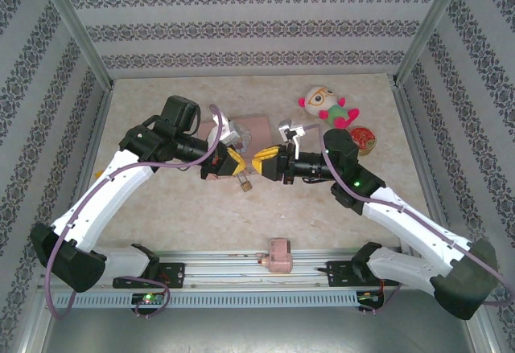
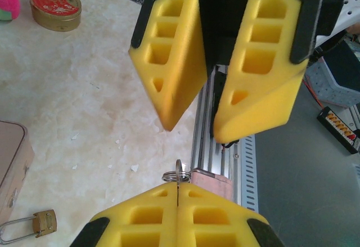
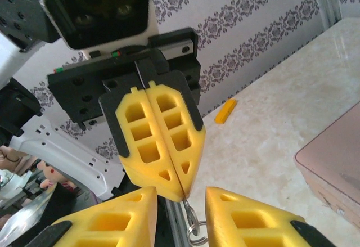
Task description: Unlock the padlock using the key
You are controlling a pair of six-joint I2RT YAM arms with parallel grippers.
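Observation:
The small brass padlock (image 2: 44,223) with its thin silver shackle lies flat on the table, also seen in the top view as the padlock (image 1: 244,182), just below both grippers. My left gripper (image 2: 178,189) is shut on the slim grey key (image 2: 179,171); the key's end and its ring stick out past the fingertips. My right gripper (image 3: 181,193) faces it tip to tip, open, with one finger on each side of the key (image 3: 188,209) and not touching it. From above, the left gripper (image 1: 231,162) and right gripper (image 1: 262,162) meet over the table's middle.
A pink tin (image 1: 245,132) sits just behind the grippers. A round red-lidded tin (image 1: 364,140) and a plush toy (image 1: 326,105) are at the back right. A yellow block (image 3: 225,111) lies near the wall. A pink blocky object (image 1: 279,255) stands on the front rail (image 1: 225,268).

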